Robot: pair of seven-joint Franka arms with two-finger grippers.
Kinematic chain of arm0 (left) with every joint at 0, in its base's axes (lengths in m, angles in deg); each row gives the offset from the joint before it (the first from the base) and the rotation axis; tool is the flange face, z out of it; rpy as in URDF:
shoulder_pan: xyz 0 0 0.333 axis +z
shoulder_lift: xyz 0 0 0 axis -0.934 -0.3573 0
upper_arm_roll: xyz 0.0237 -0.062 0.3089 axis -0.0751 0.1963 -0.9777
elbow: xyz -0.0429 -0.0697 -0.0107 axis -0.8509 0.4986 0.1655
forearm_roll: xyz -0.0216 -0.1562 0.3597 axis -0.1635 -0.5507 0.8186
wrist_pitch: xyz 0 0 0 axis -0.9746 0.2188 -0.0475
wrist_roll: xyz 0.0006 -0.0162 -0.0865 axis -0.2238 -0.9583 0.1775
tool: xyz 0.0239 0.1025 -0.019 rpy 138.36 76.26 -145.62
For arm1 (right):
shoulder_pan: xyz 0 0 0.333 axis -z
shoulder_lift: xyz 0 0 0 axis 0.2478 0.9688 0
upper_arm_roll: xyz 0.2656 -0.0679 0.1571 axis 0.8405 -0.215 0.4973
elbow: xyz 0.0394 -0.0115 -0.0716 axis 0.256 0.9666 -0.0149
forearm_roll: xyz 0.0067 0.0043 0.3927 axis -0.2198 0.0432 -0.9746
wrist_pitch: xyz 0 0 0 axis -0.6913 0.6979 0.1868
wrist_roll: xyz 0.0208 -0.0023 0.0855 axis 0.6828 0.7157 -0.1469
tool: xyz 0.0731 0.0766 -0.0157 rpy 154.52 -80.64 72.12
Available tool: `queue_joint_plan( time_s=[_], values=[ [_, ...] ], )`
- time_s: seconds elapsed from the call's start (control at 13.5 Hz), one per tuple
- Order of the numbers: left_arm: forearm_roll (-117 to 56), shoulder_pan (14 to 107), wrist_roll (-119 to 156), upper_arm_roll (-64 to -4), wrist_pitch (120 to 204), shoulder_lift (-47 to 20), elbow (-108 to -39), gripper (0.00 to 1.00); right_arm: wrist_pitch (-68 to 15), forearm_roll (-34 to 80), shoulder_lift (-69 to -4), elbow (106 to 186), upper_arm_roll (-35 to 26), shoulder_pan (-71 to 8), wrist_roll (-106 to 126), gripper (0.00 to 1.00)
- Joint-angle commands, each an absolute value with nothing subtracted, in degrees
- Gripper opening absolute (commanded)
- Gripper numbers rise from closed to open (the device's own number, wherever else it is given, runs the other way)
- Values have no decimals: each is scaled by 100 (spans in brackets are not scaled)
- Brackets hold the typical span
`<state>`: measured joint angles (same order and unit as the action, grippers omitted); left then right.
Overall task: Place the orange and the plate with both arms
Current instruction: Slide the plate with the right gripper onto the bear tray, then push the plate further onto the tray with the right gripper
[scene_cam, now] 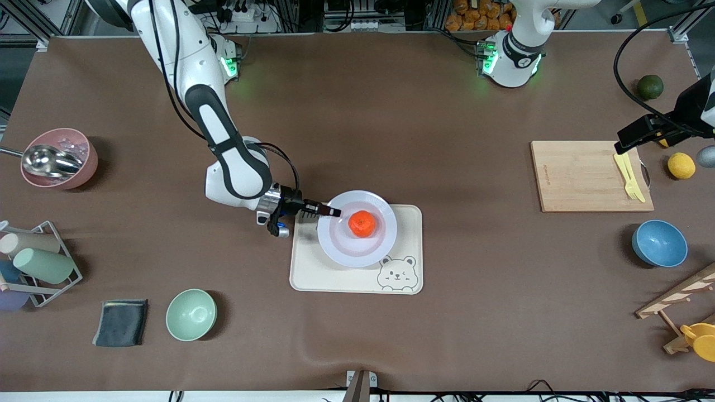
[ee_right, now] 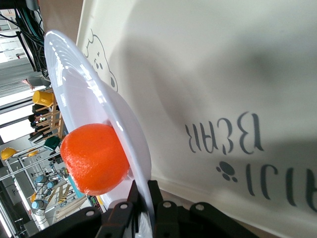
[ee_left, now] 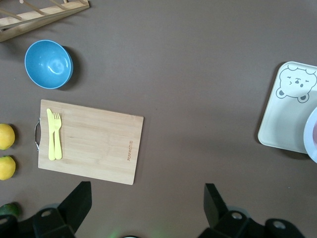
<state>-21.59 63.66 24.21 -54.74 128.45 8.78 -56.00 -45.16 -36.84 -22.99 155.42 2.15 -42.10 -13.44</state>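
The pale lavender-white plate (scene_cam: 357, 229) (ee_right: 94, 99) sits over the cream bear tray (scene_cam: 335, 273) (ee_right: 223, 74) in the middle of the table. The orange (scene_cam: 362, 223) (ee_right: 94, 158) rests in the middle of the plate. My right gripper (scene_cam: 333, 211) (ee_right: 146, 193) is shut on the plate's rim, at the side toward the right arm's end of the table, one finger above the rim and one under it. My left gripper (scene_cam: 625, 146) (ee_left: 147, 198) hangs open and empty over the wooden cutting board's (scene_cam: 586, 176) (ee_left: 91, 141) end, high above the table.
A yellow fork and knife (scene_cam: 630, 176) lie on the board. Lemons (scene_cam: 681, 165), a dark green fruit (scene_cam: 650, 86) and a blue bowl (scene_cam: 659, 243) lie toward the left arm's end. A green bowl (scene_cam: 191, 314), grey cloth (scene_cam: 120, 322), cup rack (scene_cam: 39, 262) and pink bowl with scoop (scene_cam: 58, 158) lie toward the right arm's end.
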Motion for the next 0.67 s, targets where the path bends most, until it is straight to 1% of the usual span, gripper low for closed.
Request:
queue_joint_plan(
  time_s=[0.0, 0.59],
  values=[
    [-2087, 6344, 2395, -5474, 12759, 879, -5512, 100, -4462, -3336, -2072, 15194, 283, -4071, -1169, 0],
    [-2087, 6388, 2386, -5483, 12759, 870, -5521, 100, -4453, -3265, -1527, 14623, 283, -3931, -1160, 0]
  ],
)
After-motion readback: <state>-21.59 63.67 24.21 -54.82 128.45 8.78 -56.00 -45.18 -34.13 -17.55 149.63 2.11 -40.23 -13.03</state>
